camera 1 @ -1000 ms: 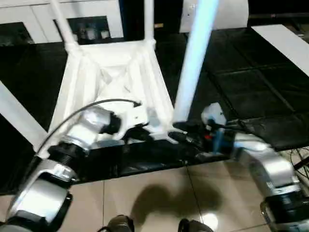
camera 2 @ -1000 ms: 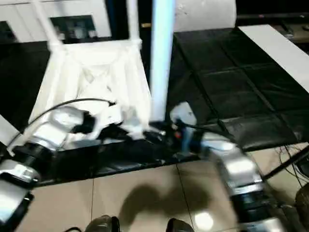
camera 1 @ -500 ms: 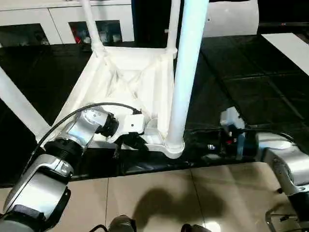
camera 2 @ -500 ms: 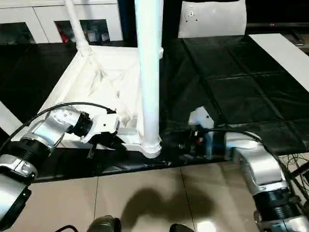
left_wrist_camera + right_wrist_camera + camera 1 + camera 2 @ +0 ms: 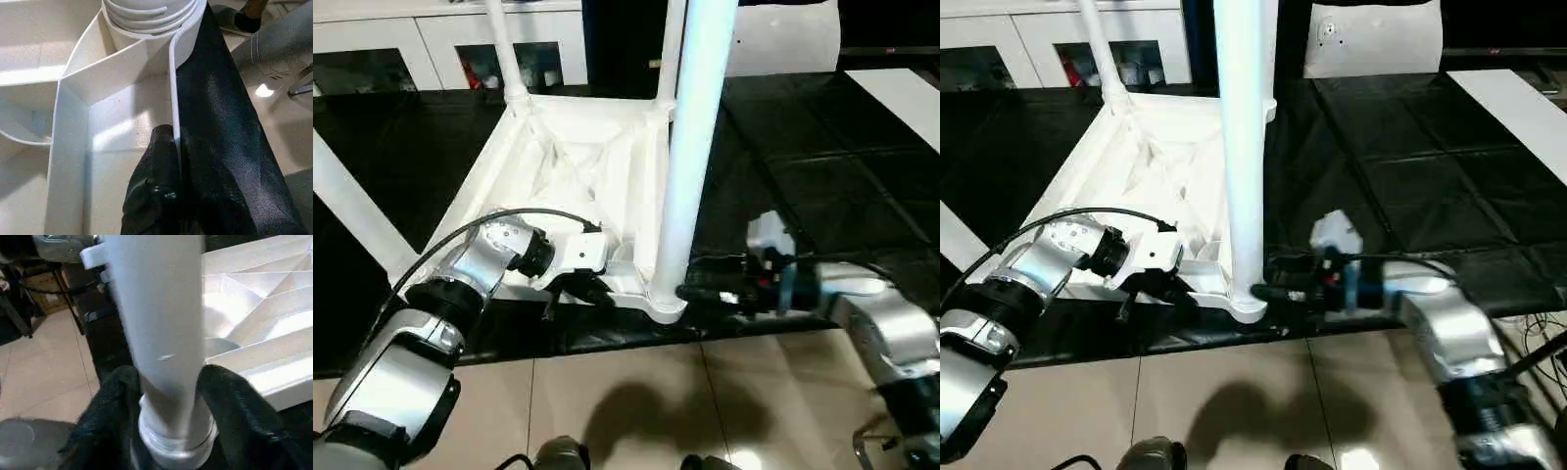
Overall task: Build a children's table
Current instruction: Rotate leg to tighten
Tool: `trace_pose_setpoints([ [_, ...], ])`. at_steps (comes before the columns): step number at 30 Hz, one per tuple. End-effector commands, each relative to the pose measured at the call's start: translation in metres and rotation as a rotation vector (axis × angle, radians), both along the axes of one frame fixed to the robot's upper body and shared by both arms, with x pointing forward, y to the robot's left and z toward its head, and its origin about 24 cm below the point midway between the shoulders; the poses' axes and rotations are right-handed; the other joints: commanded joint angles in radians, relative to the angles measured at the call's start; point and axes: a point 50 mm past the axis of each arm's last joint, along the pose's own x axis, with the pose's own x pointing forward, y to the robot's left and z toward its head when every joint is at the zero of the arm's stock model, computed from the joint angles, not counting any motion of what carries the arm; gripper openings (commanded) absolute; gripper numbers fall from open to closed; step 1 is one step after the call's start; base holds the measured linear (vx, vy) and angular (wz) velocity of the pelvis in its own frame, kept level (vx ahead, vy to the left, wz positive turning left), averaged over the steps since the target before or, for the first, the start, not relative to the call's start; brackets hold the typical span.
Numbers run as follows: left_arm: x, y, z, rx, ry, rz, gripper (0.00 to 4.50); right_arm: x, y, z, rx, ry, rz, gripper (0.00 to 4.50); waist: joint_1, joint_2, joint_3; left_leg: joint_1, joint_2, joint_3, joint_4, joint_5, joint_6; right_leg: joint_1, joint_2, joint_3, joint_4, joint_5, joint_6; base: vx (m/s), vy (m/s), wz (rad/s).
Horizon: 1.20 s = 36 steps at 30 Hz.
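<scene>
The children's table lies upside down on a black mat. Its white ribbed tabletop [image 5: 578,166] faces up, and white legs stand in the corner sockets. The near-right leg [image 5: 690,147] rises from the front corner socket [image 5: 661,299]. My left gripper [image 5: 592,291] is shut on the tabletop's front rim [image 5: 172,88], one finger [image 5: 159,161] pressed inside the thin wall. My right gripper [image 5: 690,292] reaches in from the right. It is open at the leg's base [image 5: 166,333], with a black finger [image 5: 115,401] on either side of it.
The black mat [image 5: 822,166] ends just in front of the tabletop, with tiled floor [image 5: 636,411] below. A flat white board strip [image 5: 901,93] lies at the far right. A white panel with holes [image 5: 1371,39] stands behind. White cabinets [image 5: 372,49] line the back.
My right gripper has hardly moved and is still at the near-right leg's base. The left gripper stays clamped on the rim.
</scene>
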Motion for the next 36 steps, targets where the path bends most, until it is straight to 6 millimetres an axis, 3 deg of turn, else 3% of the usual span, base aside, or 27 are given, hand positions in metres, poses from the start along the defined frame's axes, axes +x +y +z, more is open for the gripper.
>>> trace_pose_setpoints([
  [1, 0.0, -0.009, 0.005, 0.023, -0.033, -0.076, 0.0, 0.003, 0.003, 0.004, 0.011, -0.02, 0.005, 2.05, -0.008, -0.003, -0.093, 0.014, 0.023, -0.002, -0.069, -0.232, 0.026, 0.054, -0.056, 0.047, -0.07, -0.3, -0.204, 0.0, 0.0, 0.0],
  [4, 0.0, -0.009, 0.005, 0.026, -0.032, -0.08, 0.0, 0.003, 0.004, 0.003, 0.023, -0.008, 0.015, 1.79, -0.011, -0.007, -0.092, 0.011, 0.022, -0.002, -0.07, -0.228, 0.031, 0.056, -0.055, 0.047, -0.068, -0.294, -0.202, 0.0, 0.0, 0.0],
  [5, 0.0, -0.009, 0.005, 0.025, -0.031, -0.079, 0.0, 0.003, 0.005, 0.003, 0.027, -0.006, 0.021, 1.75, -0.013, -0.014, -0.089, 0.01, 0.022, -0.001, -0.07, -0.228, 0.033, 0.056, -0.056, 0.047, -0.07, -0.308, -0.198, 0.0, 0.0, 0.0],
  [7, 0.0, -0.008, 0.005, 0.025, -0.032, -0.079, 0.0, 0.003, 0.007, 0.003, 0.033, 0.001, 0.035, 1.61, -0.013, -0.011, -0.088, 0.009, 0.021, -0.001, -0.07, -0.228, 0.035, 0.056, -0.058, 0.046, -0.073, -0.338, -0.188, 0.0, 0.0, 0.0],
  [8, 0.001, -0.008, 0.005, 0.025, -0.035, -0.075, 0.0, 0.003, 0.008, 0.003, 0.036, 0.004, 0.043, 1.52, -0.016, -0.016, -0.084, 0.01, 0.021, -0.001, -0.071, -0.235, 0.034, 0.054, -0.057, 0.046, -0.077, -0.365, -0.176, 0.0, 0.0, 0.0],
  [15, 0.004, -0.006, 0.005, 0.006, -0.039, -0.004, 0.0, -0.003, 0.015, 0.002, 0.078, 0.033, 0.057, 0.98, -0.02, -0.011, -0.08, 0.014, 0.022, -0.002, -0.075, -0.258, 0.029, 0.051, -0.056, 0.047, -0.079, -0.378, -0.177, 0.0, 0.0, 0.0],
  [16, 0.006, -0.007, 0.005, -0.011, -0.036, 0.04, 0.0, -0.005, 0.016, 0.0, 0.085, 0.039, 0.044, 0.91, -0.022, -0.007, -0.072, 0.015, 0.023, -0.002, -0.078, -0.275, 0.027, 0.047, -0.055, 0.048, -0.081, -0.382, -0.178, 0.0, 0.0, 0.0],
  [19, 0.011, -0.016, 0.006, -0.076, -0.024, 0.169, 0.0, -0.006, 0.022, -0.008, 0.086, 0.026, -0.082, 0.64, -0.022, -0.006, -0.068, 0.018, 0.023, -0.005, -0.081, -0.297, 0.017, 0.044, -0.057, 0.048, -0.084, -0.411, -0.175, 0.0, 0.0, 0.0],
  [20, 0.014, -0.022, 0.006, -0.105, -0.02, 0.22, 0.0, -0.004, 0.025, -0.012, 0.075, 0.013, -0.171, 0.57, -0.027, -0.001, -0.062, 0.013, 0.019, -0.008, -0.084, -0.314, 0.009, 0.047, -0.057, 0.045, -0.086, -0.449, -0.159, 0.0, 0.0, 0.0],
  [22, 0.018, -0.03, 0.007, -0.136, -0.031, 0.301, 0.0, 0.002, 0.033, -0.018, 0.064, 0.004, -0.3, 0.33, -0.041, -0.007, -0.06, 0.018, 0.015, -0.009, -0.085, -0.343, -0.005, 0.041, -0.056, 0.043, -0.096, -0.507, -0.137, 0.0, 0.0, 0.0],
  [23, 0.018, -0.03, 0.007, -0.136, -0.031, 0.301, 0.0, 0.002, 0.033, -0.018, 0.064, 0.004, -0.3, 0.24, -0.046, -0.001, -0.057, 0.016, 0.013, -0.012, -0.086, -0.347, -0.011, 0.041, -0.057, 0.04, -0.097, -0.526, -0.13, 0.0, 0.0, 0.0],
  [24, 0.024, -0.039, 0.008, -0.181, -0.056, 0.419, 0.0, 0.01, 0.043, -0.019, 0.101, 0.034, -0.44, 0.15, -0.063, 0.0, -0.054, 0.014, 0.01, -0.013, -0.087, -0.363, -0.015, 0.043, -0.054, 0.037, -0.106, -0.563, -0.107, 0.0, 0.0, 0.0],
  [26, 0.025, -0.043, 0.008, -0.197, -0.052, 0.452, 0.0, 0.013, 0.046, -0.02, 0.108, 0.04, -0.486, 0.06, -0.071, -0.002, -0.056, 0.013, 0.006, -0.016, -0.085, -0.368, -0.008, 0.043, -0.054, 0.031, -0.109, -0.568, -0.104, 0.0, 0.0, 0.0],
  [27, 0.028, -0.049, 0.01, -0.227, -0.054, 0.519, 0.0, 0.018, 0.052, -0.02, 0.119, 0.055, -0.563, 0.02, -0.079, 0.003, -0.057, 0.003, 0.006, -0.017, -0.088, -0.349, 0.001, 0.05, -0.053, 0.032, -0.108, -0.545, -0.099, 0.0, 0.0, 0.0],
  [28, 0.028, -0.049, 0.01, -0.227, -0.054, 0.519, 0.0, 0.018, 0.052, -0.02, 0.119, 0.055, -0.563, 0.02, -0.086, 0.005, -0.06, 0.003, 0.006, -0.018, -0.088, -0.329, 0.006, 0.05, -0.053, 0.03, -0.107, -0.5, -0.115, 0.0, 0.0, 0.0],
  [29, 0.032, -0.059, 0.012, -0.266, -0.071, 0.629, 0.0, 0.028, 0.063, -0.018, 0.128, 0.078, -0.702, 0.02, -0.091, 0.013, -0.061, 0.005, 0.011, -0.016, -0.088, -0.311, 0.008, 0.044, -0.051, 0.036, -0.103, -0.428, -0.14, 0.0, 0.0, 0.0],
  [31, 0.034, -0.061, 0.013, -0.276, -0.082, 0.664, 0.0, 0.03, 0.068, -0.018, 0.125, 0.087, -0.744, 0.02, -0.093, 0.008, -0.067, 0.001, 0.01, -0.013, -0.085, -0.268, 0.021, 0.048, -0.046, 0.037, -0.089, -0.329, -0.176, 0.0, 0.0, 0.0],
  [33, 0.033, -0.065, 0.015, -0.279, -0.087, 0.683, 0.0, 0.033, 0.075, -0.016, 0.132, 0.082, -0.788, 0.28, -0.091, 0.017, -0.069, -0.003, 0.01, -0.01, -0.081, -0.21, 0.035, 0.048, -0.047, 0.042, -0.079, -0.243, -0.198, 0.0, 0.0, 0.0],
  [36, 0.032, -0.067, 0.016, -0.27, -0.104, 0.658, 0.0, 0.033, 0.078, -0.012, 0.158, 0.055, -0.808, 0.4, -0.091, 0.015, -0.076, -0.008, 0.007, -0.007, -0.072, -0.117, 0.073, 0.054, -0.045, 0.042, -0.065, -0.094, -0.232, 0.054, -0.011, 0.02],
])
